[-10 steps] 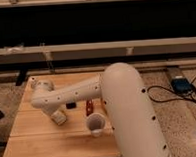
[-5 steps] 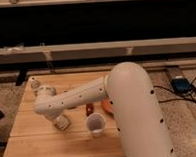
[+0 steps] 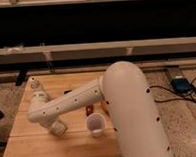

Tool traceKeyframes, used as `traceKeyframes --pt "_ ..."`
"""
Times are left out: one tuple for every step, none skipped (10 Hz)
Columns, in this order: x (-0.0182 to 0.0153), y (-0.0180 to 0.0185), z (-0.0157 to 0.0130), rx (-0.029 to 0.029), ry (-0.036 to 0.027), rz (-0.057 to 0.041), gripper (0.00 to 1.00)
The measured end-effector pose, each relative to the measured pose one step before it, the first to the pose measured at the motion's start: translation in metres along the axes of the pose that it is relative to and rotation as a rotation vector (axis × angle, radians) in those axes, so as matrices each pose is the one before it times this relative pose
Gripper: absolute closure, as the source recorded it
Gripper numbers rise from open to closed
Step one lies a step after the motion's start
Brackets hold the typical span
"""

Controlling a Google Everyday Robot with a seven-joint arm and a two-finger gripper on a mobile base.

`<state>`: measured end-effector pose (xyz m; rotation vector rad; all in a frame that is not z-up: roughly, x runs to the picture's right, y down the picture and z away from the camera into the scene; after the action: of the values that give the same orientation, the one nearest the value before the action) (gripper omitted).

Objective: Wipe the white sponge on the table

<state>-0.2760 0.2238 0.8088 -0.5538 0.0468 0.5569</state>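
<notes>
Cream white sponge (image 3: 59, 129) at the gripper (image 3: 52, 124) tip: probably soft, light, compressible; pinch opposite edges. The gripper is holding it.

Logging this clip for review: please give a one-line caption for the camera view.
Arm stretched over the wooden table, hand low at the white sponge, beside a plastic cup.

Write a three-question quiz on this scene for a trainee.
1. True or false: the cup lies on its side on the table.
2. The gripper is down at the sponge. On which side of the cup is it in the picture? A) left B) right C) behind
3. Fill in: the bottle stands near the table's far-____ corner.
Key: 1 false, the cup is upright; 2 A; 3 left.
</notes>
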Motion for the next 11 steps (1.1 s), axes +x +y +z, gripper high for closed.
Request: traceKeyframes --pt "-0.00429 0.00767 -0.00041 -0.00204 -0.00562 -0.03137 0.85" --pt "-0.00502 0.00742 -0.00101 -0.00126 -0.00702 -0.03290 0.85" --pt "-0.00511 0.00777 -0.00093 -0.00127 -0.00631 -0.03077 0.85" --pt "-0.00490 0.00676 -0.00113 -0.00108 -0.00529 -0.02558 0.85" --pt "-0.00730 0.00943 -0.00152 -0.00153 -0.00780 -0.03694 0.85" --pt "-0.01098 0.01148 -0.00163 -0.00311 -0.00937 -0.04236 0.85" --pt "-0.00899 0.00781 -0.00129 -0.00306 -0.00789 -0.03093 0.85" --pt "-0.00666 0.00379 -0.00133 0.00038 -0.00599 -0.02552 0.85" --pt "-0.00683 0.00342 -0.00158 0.00130 -0.00490 -0.02370 0.85" --pt "-0.00900 0.00540 -0.00098 -0.00271 -0.00723 -0.02581 0.85" --pt "-0.00935 0.00312 0.00128 -0.00262 -0.00489 -0.02007 0.85"
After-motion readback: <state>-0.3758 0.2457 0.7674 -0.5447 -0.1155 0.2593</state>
